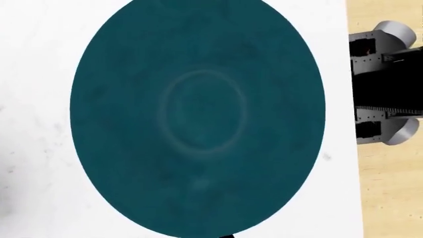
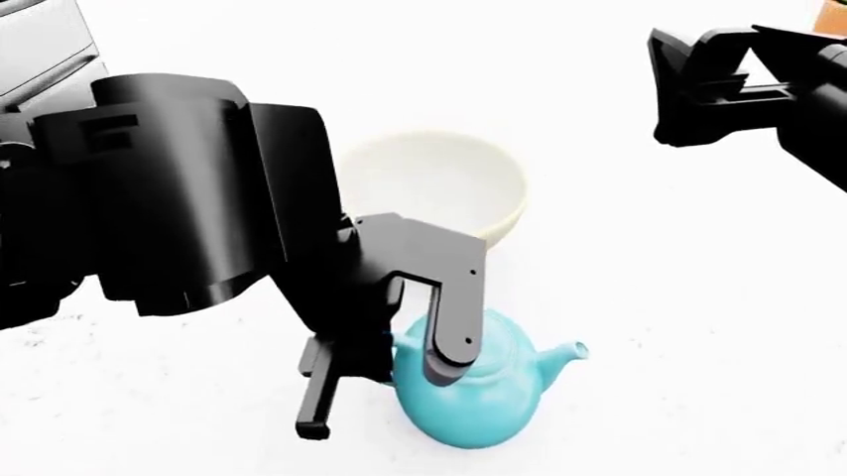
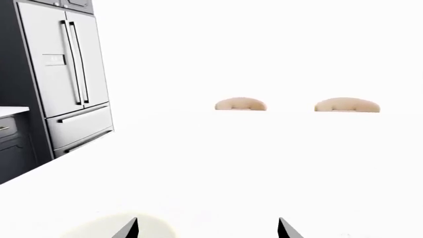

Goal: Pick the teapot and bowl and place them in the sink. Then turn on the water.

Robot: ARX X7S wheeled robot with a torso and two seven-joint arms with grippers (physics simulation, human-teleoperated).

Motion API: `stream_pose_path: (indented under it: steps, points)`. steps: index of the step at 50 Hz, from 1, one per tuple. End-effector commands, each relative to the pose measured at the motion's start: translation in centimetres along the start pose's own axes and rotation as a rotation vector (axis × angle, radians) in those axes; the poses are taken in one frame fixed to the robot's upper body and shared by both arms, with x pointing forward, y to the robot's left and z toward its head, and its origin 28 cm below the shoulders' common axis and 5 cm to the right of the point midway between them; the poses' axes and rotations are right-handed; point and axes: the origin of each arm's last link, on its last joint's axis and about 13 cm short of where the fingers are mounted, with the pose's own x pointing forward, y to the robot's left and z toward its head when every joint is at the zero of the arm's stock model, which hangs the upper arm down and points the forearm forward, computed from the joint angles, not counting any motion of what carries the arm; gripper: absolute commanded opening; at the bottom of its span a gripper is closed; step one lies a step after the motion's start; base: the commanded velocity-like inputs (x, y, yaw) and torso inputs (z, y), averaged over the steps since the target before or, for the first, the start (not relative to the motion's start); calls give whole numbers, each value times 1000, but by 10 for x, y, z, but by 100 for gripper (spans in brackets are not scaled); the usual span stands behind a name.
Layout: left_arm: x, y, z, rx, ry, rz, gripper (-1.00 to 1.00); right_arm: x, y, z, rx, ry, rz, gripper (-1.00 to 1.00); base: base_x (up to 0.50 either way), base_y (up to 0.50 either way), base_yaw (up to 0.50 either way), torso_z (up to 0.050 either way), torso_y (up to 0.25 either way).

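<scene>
While head view shows left gripper [image 2: 384, 397] fingers spread around the teapot [image 2: 483, 387], bowl [image 2: 443, 183] just behind, its wrist cam sees a big teal oval. Right gripper [image 3: 208, 229] apparently open; fridge [image 3: 66, 74] best visible there.

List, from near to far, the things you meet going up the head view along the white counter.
Turquoise teapot → cream-white bowl → right gripper, raised over the counter's far side. The left gripper is left out, since it overlaps the teapot.
</scene>
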Motion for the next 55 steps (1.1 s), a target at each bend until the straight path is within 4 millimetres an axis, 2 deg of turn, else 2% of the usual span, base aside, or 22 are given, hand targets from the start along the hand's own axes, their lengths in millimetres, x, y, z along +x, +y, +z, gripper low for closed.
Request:
stream_pose_path:
  steps: [1, 22, 34, 47, 55]
  points:
    - [-7, -13, -1, 23, -9, -7, -100, 0, 1, 1, 2, -4, -1, 100, 0, 0, 0, 0, 10]
    - [-25, -38, -5, 14, -46, 34, -100, -1, 1, 9, 5, -26, -5, 100, 0, 0, 0, 0, 0]
    - [-53, -65, -16, -63, -91, 108, -100, 3, 5, 15, 3, -35, -3, 100, 0, 0, 0, 0, 1]
    - [-82, -100, -26, -150, -95, 192, -100, 22, 11, 15, 26, -6, -4, 100, 0, 0, 0, 0, 1]
    - [-95, -110, -37, -209, -113, 258, -100, 32, 17, 13, 40, 17, -5, 100, 0, 0, 0, 0, 0]
